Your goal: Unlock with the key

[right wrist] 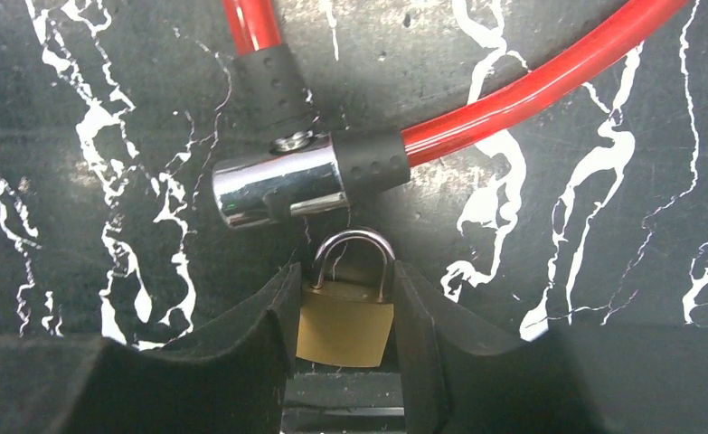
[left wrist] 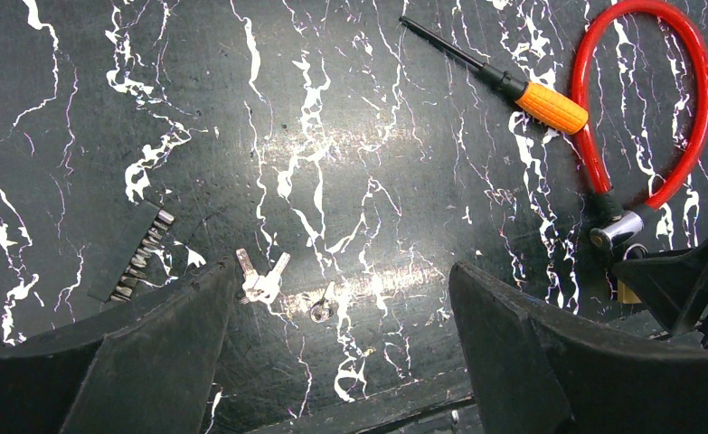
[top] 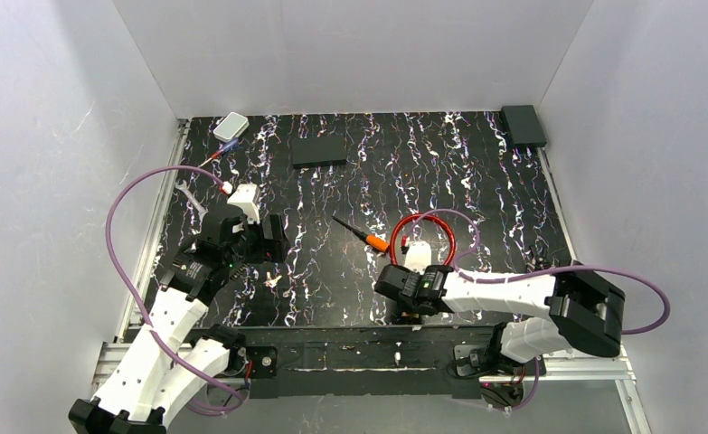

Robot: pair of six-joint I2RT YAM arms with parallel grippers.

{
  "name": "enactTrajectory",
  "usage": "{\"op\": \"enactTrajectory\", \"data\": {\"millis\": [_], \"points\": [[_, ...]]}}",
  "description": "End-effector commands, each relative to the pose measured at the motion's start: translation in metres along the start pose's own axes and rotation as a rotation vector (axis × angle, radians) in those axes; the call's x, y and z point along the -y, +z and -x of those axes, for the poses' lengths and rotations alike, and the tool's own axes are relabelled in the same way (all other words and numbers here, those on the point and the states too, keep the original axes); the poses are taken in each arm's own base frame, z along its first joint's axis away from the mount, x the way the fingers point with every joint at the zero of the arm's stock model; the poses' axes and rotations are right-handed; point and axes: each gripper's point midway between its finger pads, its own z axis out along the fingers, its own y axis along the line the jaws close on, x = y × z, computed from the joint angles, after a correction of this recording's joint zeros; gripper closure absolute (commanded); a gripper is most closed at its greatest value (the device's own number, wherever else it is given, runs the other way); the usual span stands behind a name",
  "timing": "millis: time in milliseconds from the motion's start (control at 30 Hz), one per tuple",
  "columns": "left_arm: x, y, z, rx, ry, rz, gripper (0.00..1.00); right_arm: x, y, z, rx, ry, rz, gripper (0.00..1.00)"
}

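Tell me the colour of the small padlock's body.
The padlock is brass-gold; the right wrist view shows it best.

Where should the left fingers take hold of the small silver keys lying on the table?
Grip the small silver keys at their joined heads, the widest part, where the two blades fan apart. They lie flat on the black marbled table, so come straight down from above, left fingers astride.

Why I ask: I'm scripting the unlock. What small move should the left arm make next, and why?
Probably centre the left gripper over the small silver keys and lower it: its jaws stand open, the keys lie off-centre beside one finger, and the right gripper clamps the small brass padlock.
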Motion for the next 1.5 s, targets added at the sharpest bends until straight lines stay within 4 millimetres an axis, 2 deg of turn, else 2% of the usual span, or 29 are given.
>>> {"op": "enactTrajectory", "data": {"millis": [0, 100, 300, 433, 567, 700, 867, 967, 1133, 1333, 1467], "points": [[0.002, -0.009, 0.011, 0.033, 0.003, 0.001, 0.14, -0.018, -0.022, 0.018, 0.031, -0.019, 0.098, 0.97], [0.001, -0.009, 0.011, 0.035, 0.003, 0.002, 0.14, -0.022, -0.032, 0.03, 0.062, -0.009, 0.126, 0.97], [0.001, -0.009, 0.011, 0.033, 0.003, 0.003, 0.14, -0.045, -0.044, 0.043, 0.09, -0.022, 0.229, 0.98], [0.001, -0.009, 0.011, 0.035, 0.003, 0.004, 0.14, -0.069, -0.044, 0.049, 0.099, -0.044, 0.291, 0.99], [0.001, -0.009, 0.012, 0.035, 0.002, 0.006, 0.14, -0.1, -0.043, 0.067, 0.141, -0.091, 0.331, 0.99], [-0.001, -0.01, 0.012, 0.04, 0.003, 0.013, 0.14, -0.135, -0.032, 0.08, 0.161, -0.171, 0.356, 0.99], [-0.012, -0.017, 0.017, 0.079, -0.001, 0.077, 0.14, -0.172, -0.007, 0.085, 0.124, -0.273, 0.372, 0.99], [-0.016, -0.021, 0.02, 0.103, -0.004, 0.096, 0.14, -0.187, 0.009, 0.086, 0.1, -0.322, 0.37, 0.99], [-0.019, -0.023, 0.021, 0.112, -0.008, 0.111, 0.14, -0.199, 0.027, 0.096, 0.09, -0.351, 0.359, 0.97], [-0.019, -0.024, 0.021, 0.113, -0.008, 0.113, 0.14, -0.203, 0.041, 0.109, 0.09, -0.375, 0.33, 0.86], [-0.019, -0.024, 0.021, 0.116, -0.009, 0.113, 0.14, -0.204, 0.043, 0.114, 0.084, -0.384, 0.325, 0.56]]}}
